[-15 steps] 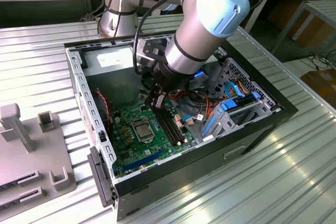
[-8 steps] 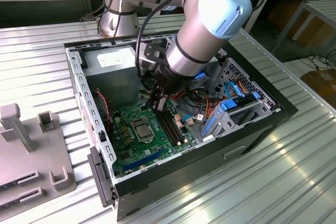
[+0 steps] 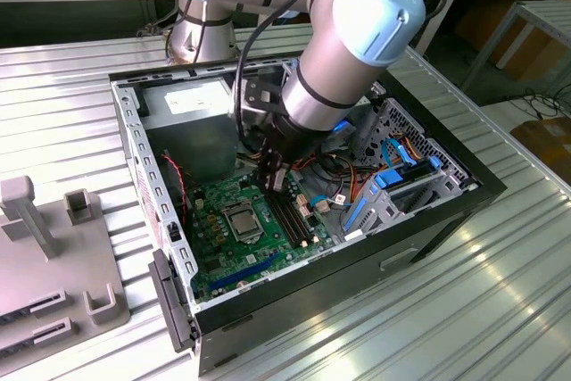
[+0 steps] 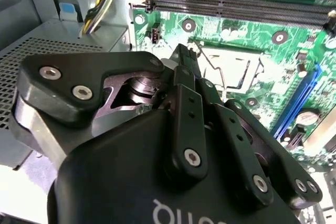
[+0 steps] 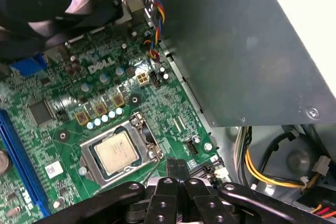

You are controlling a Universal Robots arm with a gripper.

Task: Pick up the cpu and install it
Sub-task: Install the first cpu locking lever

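**Cpu seated in the socket, gripper hanging beside it**

The cpu [image 5: 116,152] lies flat inside the socket [image 5: 89,162] on the motherboard [image 5: 173,116], its silver top facing up. In the exterior view it shows as a pale square [image 3: 243,219] in the middle of the green board, inside the open case [image 3: 134,144].

The gripper [image 5: 177,167] hangs above the board just beside the socket, on the side toward the memory slots [image 3: 290,216] (in the exterior view, the cpu sits toward that view's left of the fingers and slightly nearer the camera). The 2 fingers [image 5: 171,169] are pressed together, with nothing pinched between them; the second wrist view shows the same closed tips [image 4: 185,59] pointing down at the socket edge.

The chip is square, so it has no long axis to line up with; its edges run parallel to the socket frame. I judge the placing done, since the cpu rests in its seat and is apart from the fingers.
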